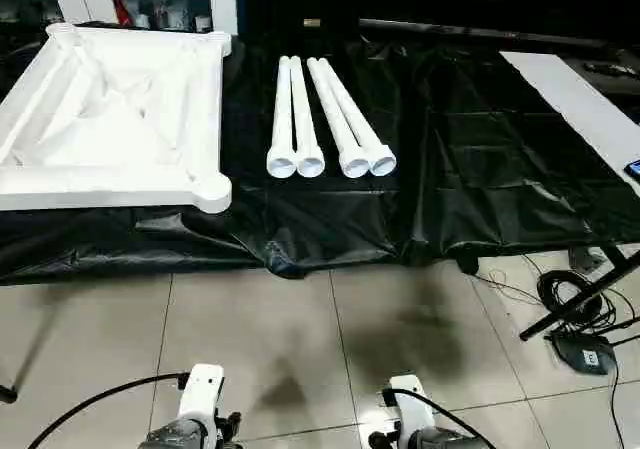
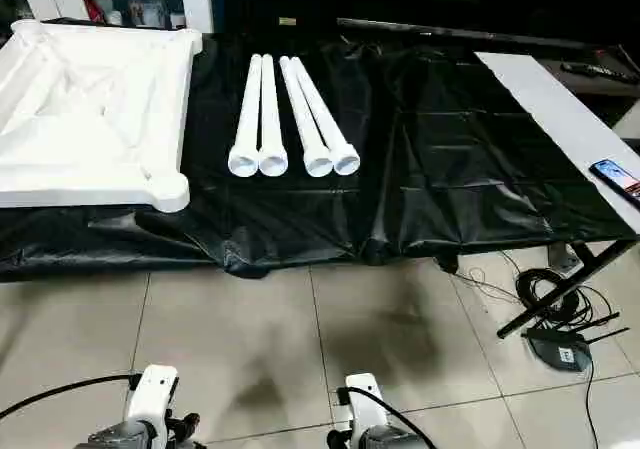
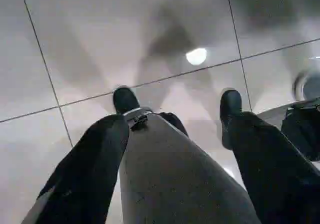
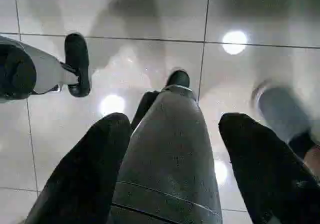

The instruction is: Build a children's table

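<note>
tabletop cut off at left edge

Parts laid out before us on the black-covered desk

We see the ribbed tabletop upside down at left, four legs side by side near it, a white board and a phone at right.

Tabletop cut by the frame edge at 9 o'clock; far corner sockets barely readable. Flat white board runs out at 3 o'clock, a phone on it half cropped. Both forearms clipped at 6 o'clock. Blurred grey shape over the floor, can't identify. Shelf items at 12 o'clock too small.
</note>
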Robot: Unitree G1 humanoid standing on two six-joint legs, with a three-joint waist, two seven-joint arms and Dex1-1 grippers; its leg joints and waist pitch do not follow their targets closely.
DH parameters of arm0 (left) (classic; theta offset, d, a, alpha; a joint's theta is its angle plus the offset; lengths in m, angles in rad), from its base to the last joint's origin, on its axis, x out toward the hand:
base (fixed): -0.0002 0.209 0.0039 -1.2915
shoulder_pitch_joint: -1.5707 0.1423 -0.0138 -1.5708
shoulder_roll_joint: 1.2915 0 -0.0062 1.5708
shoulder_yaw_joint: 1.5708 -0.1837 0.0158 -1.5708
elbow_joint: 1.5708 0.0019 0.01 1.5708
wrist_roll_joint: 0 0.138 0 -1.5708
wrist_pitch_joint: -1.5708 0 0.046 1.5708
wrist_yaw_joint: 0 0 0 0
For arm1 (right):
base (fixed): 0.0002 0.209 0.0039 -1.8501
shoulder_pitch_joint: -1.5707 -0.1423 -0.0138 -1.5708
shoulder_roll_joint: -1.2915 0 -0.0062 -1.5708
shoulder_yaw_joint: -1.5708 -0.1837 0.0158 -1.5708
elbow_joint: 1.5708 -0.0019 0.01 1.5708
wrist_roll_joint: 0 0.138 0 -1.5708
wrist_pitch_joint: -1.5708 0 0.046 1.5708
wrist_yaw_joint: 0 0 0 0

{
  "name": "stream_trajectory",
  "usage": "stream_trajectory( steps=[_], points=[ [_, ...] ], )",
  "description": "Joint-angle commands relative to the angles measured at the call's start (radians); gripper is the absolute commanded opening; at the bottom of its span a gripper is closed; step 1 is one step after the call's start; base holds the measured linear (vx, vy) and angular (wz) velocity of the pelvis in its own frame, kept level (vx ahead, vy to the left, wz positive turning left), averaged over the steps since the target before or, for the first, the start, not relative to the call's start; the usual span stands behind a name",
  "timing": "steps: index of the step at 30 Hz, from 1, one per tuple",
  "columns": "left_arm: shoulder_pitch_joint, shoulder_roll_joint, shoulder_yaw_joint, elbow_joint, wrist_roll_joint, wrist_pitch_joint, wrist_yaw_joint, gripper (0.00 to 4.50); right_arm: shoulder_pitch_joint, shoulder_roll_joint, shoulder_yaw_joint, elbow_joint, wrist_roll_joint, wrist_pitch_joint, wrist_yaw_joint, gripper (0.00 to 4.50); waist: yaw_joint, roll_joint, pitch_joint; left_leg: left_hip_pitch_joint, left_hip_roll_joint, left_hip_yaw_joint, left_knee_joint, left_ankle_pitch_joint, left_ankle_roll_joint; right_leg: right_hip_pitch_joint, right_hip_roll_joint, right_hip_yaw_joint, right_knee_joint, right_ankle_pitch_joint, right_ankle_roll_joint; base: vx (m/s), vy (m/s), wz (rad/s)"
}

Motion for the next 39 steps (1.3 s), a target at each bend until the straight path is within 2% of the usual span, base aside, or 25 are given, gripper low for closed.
stream_trajectory(
  steps=[1,37,38,39],
  points=[
    [0.021,-0.013,-0.007,0.029,0.007,0.021,0.006,3.61,0.000,-0.010,-0.003,0.002,-0.009,-0.006,-0.008,3.26,0.005,0.012,-0.021,0.020,0.049,-0.020,-0.064,-0.223,0.032,0.004,-0.084,0.036,-0.075,0.040,-0.204,0.000,0.000,0.00],
    [0.021,-0.013,-0.007,0.029,0.007,0.021,0.006,3.61,0.000,-0.010,-0.003,0.002,-0.009,-0.006,-0.008,3.26,0.005,0.011,-0.021,0.020,0.049,-0.019,-0.063,-0.221,0.034,0.003,-0.084,0.037,-0.075,0.037,-0.202,0.000,0.000,0.00],
    [-0.209,-0.056,0.069,0.231,-0.005,0.057,0.117,3.61,-0.110,-0.057,-0.067,0.104,-0.027,-0.014,-0.083,3.26,0.005,0.012,-0.022,0.020,0.049,-0.019,-0.063,-0.218,0.034,0.004,-0.084,0.037,-0.075,0.042,-0.203,0.000,0.000,0.00],
    [-0.208,-0.065,0.077,0.225,-0.018,0.059,0.100,3.61,-0.111,-0.056,-0.066,0.098,-0.024,-0.011,-0.075,3.26,-0.007,0.029,-0.045,0.034,0.037,-0.012,-0.052,-0.184,0.009,0.001,-0.066,0.036,-0.064,0.102,-0.214,0.000,0.000,0.00]
  ],
)
